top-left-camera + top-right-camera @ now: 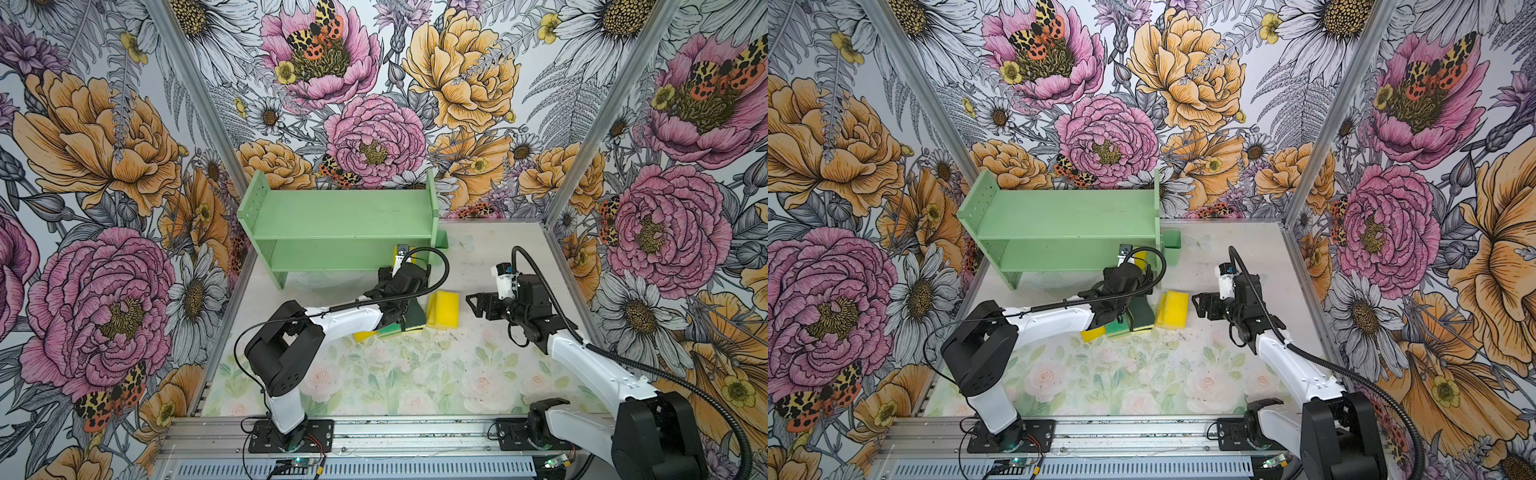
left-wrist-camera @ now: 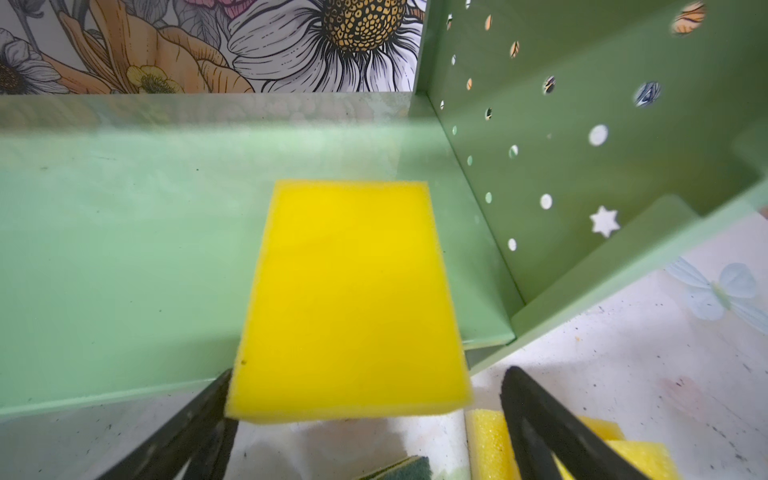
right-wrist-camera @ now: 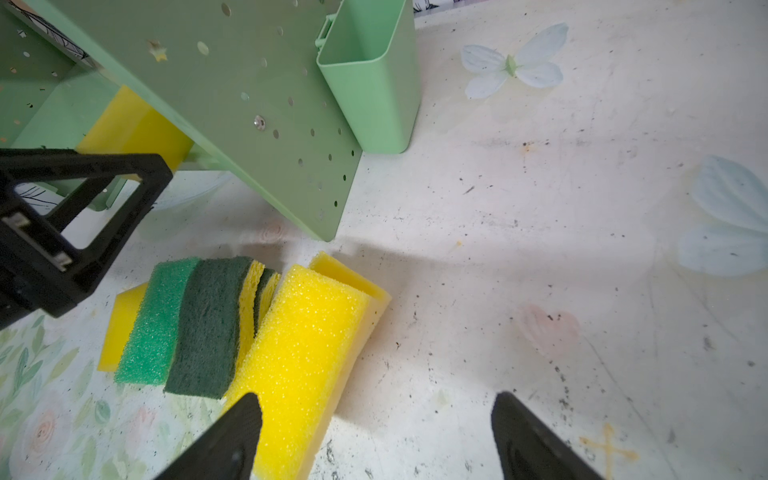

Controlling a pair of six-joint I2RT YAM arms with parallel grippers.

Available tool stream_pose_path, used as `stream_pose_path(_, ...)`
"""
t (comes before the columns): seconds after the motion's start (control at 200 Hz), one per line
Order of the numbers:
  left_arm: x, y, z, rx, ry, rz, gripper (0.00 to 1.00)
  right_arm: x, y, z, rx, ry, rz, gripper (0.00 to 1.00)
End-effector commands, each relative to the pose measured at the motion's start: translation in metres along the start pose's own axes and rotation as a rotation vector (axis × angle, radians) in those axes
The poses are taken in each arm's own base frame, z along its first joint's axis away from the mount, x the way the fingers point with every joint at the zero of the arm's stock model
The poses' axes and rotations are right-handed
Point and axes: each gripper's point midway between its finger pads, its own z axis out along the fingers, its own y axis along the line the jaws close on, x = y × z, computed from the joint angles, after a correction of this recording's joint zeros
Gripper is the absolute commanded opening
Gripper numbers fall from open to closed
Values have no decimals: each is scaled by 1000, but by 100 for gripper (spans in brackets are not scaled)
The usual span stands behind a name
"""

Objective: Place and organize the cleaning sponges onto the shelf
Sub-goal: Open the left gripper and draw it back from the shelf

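Two black fingers of the left gripper (image 2: 370, 374) stand wide apart, gripping nothing. Between them a smooth, flat yellow sponge (image 2: 349, 299) lies on the shelf's (image 2: 124, 249) lower board, its near edge overhanging toward the gripper. Beyond it, at one side, rises the hole-dotted panel (image 2: 582, 166). The right gripper (image 3: 378, 397) is also spread and empty. Just by one fingertip leans a coarse-pored yellow block (image 3: 303, 357), with a fibrous dark-green pad (image 3: 208, 328) and a bright-green sponge (image 3: 153, 324) slanted beside it. Farther off hangs the smooth cup (image 3: 370, 83).
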Motion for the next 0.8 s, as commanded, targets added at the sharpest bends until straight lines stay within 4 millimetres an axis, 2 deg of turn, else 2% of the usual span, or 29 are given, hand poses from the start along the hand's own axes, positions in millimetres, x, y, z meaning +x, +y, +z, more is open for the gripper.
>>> stream_pose_path(0.0,-21,-4,-14,37,-42,-12,98,-3,-1,2,1,-4,-5,89)
stream_pose_path(0.5,-42,3,-39,105,-53,-37,99,-3,-1,3,-2,-2,-7,89)
stream_pose_path(0.796,-41,7,-55,175,-6,-58,99,-2,-2,3,-2,2,-3,89)
